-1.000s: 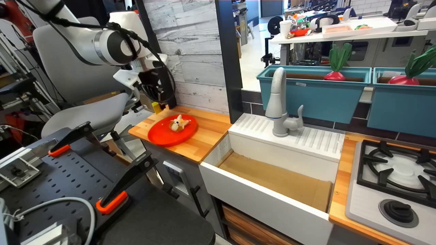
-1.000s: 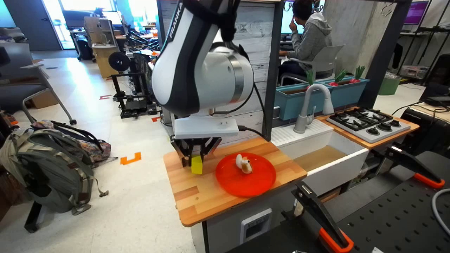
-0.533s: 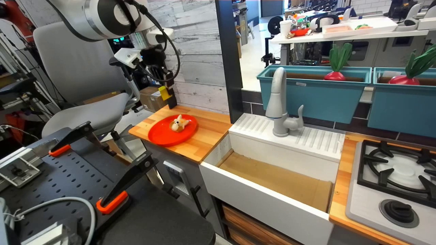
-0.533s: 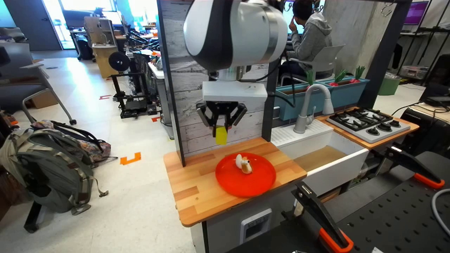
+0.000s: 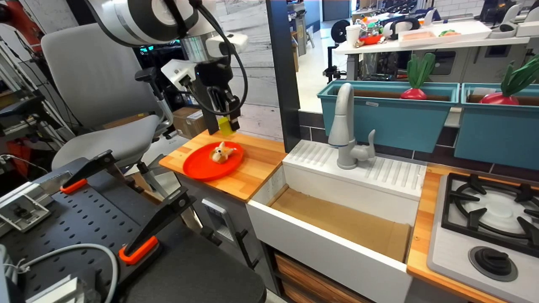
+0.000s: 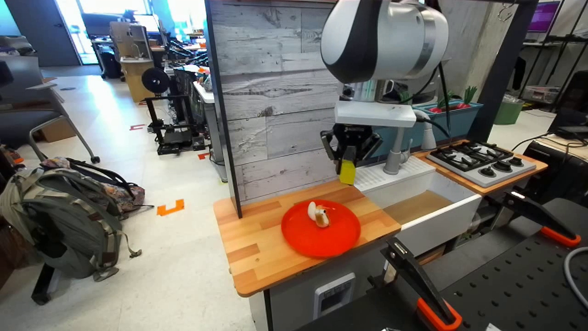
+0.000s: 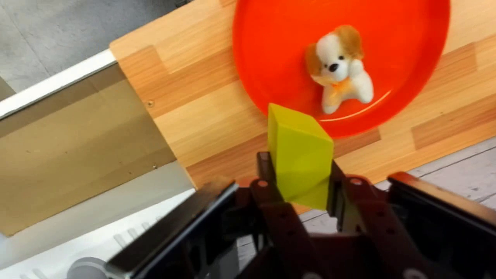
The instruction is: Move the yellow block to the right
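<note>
Currently, the gripper (image 7: 301, 170) has one yellow block (image 6: 347, 174) pinched between its jaws, in the air over the far side of a wooden counter (image 6: 257, 271), left of a white sink (image 5: 328, 252). On the counter lies one round red plate (image 6: 317, 246), and on it rests a single plush dog (image 7: 341, 73), white with brown ears. The sink holds one sheet of brown cardboard (image 5: 337, 219) along its bottom; one pale grey faucet (image 5: 348, 122) stands at its far edge. Beyond, two teal planters (image 5: 385, 126) show in an exterior view, each with one red radish (image 5: 414, 94) in sight, green leaves (image 5: 421, 69) pointing up. The left planter bears a small white label (image 5: 372, 104), its print too small to read. To the right, the stove (image 6: 480, 177) shows two burners (image 6: 460, 159) and three black knobs (image 6: 503, 166) in an exterior view. On the near side, two black clamps (image 5: 156, 224) with orange parts sit on a perforated black board (image 5: 84, 233). Farther off are one white cup (image 5: 353, 34) and one white tray (image 5: 473, 29) holding pinkish and green things (image 5: 417, 36), too small to name.
</note>
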Robot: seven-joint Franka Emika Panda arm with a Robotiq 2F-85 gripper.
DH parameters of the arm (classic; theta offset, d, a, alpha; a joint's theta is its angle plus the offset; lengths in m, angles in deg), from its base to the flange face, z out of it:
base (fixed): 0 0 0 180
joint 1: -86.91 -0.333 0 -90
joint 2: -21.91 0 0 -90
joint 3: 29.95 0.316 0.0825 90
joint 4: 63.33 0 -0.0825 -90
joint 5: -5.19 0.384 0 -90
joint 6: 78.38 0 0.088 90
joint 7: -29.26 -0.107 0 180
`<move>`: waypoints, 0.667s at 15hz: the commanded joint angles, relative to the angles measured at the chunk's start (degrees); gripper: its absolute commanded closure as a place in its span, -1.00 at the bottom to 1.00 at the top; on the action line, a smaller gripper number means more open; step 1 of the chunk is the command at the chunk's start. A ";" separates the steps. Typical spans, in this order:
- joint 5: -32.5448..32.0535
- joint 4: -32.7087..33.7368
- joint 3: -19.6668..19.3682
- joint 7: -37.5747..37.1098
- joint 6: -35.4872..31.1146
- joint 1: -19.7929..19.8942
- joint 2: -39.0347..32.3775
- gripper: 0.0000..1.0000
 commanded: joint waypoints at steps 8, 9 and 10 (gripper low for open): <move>6.71 5.08 2.46 5.18 0.30 8.98 -8.52 0.85; 6.90 6.08 2.46 5.11 0.44 9.05 -9.52 0.85; 6.90 7.23 2.38 4.88 0.65 8.96 -10.61 0.85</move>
